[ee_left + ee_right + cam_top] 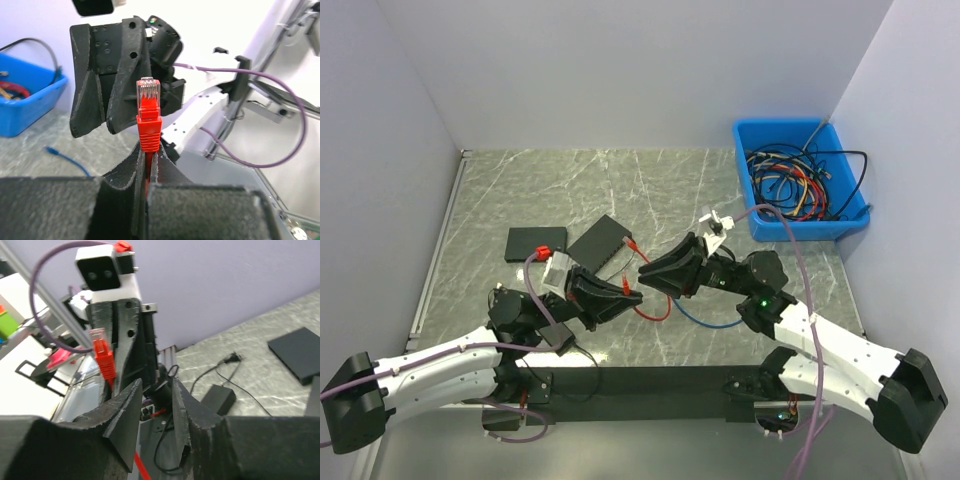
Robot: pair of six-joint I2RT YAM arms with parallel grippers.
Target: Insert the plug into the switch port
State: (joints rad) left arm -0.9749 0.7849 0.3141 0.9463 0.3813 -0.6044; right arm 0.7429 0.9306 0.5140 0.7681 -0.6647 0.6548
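We have white shells on our left arm (440, 365) and right arm (840, 350), with black joints (510, 310). Our left gripper (148, 152) and right gripper (157, 385) are matte black, grainy, wedge-fingered. A purple cable (798, 262) runs along each arm; a green light (763, 302) glows on the right one.

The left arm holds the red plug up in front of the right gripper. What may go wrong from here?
1. The left gripper pinches the red plug only low on its boot, so it may tilt or slip when pushed.
2. The open right gripper is very close; the two may collide.
3. The red cable loops on the table below both grippers and may snag.
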